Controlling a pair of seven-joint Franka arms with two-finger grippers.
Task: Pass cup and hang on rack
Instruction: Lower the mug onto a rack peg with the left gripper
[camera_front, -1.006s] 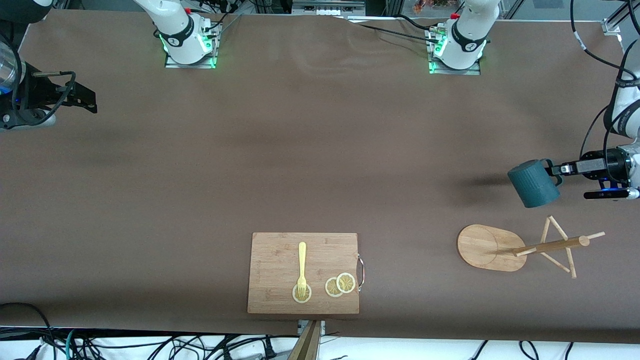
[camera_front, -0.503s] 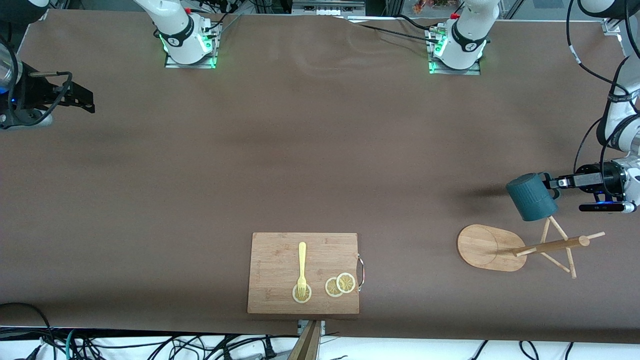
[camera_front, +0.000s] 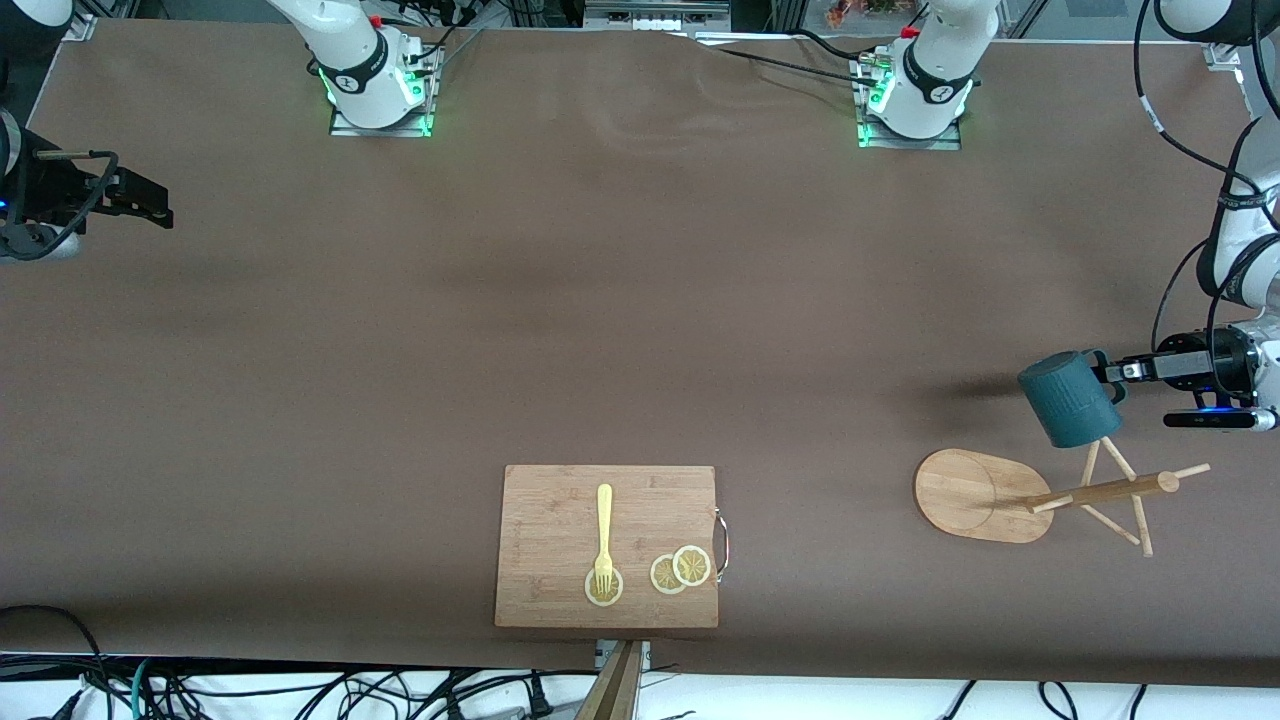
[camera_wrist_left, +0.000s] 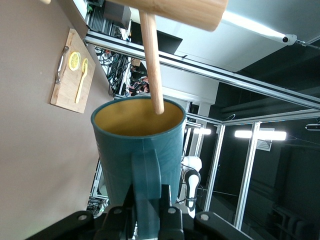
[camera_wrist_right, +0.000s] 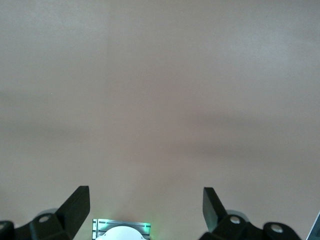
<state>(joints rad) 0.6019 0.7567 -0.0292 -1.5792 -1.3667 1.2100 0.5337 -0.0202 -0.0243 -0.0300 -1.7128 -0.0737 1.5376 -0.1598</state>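
Note:
The teal-blue ribbed cup (camera_front: 1070, 400) hangs tilted in the air, held by its handle in my left gripper (camera_front: 1115, 372), which is shut on it. The cup is just over the tip of an upper peg of the bamboo rack (camera_front: 1095, 492), whose oval base (camera_front: 965, 495) lies toward the left arm's end of the table. In the left wrist view the cup (camera_wrist_left: 137, 145) shows its tan inside, and a peg (camera_wrist_left: 151, 65) reaches down from the post (camera_wrist_left: 185, 10) to the cup's rim. My left gripper (camera_wrist_left: 146, 200) clamps the handle. My right gripper (camera_front: 150, 205) is open and empty over bare table (camera_wrist_right: 145, 200).
A rectangular wooden cutting board (camera_front: 560, 510) with a yellow fork (camera_front: 604, 530) and lemon slices (camera_front: 682, 570) lies near the front camera's edge, mid-table. The arm bases (camera_front: 380, 85) stand along the farthest edge. Brown table cover spans the rest.
My left gripper has brought the cup down toward the rack, so it now overlaps the upper peg's tip. My right gripper has drawn back toward its own end of the table.

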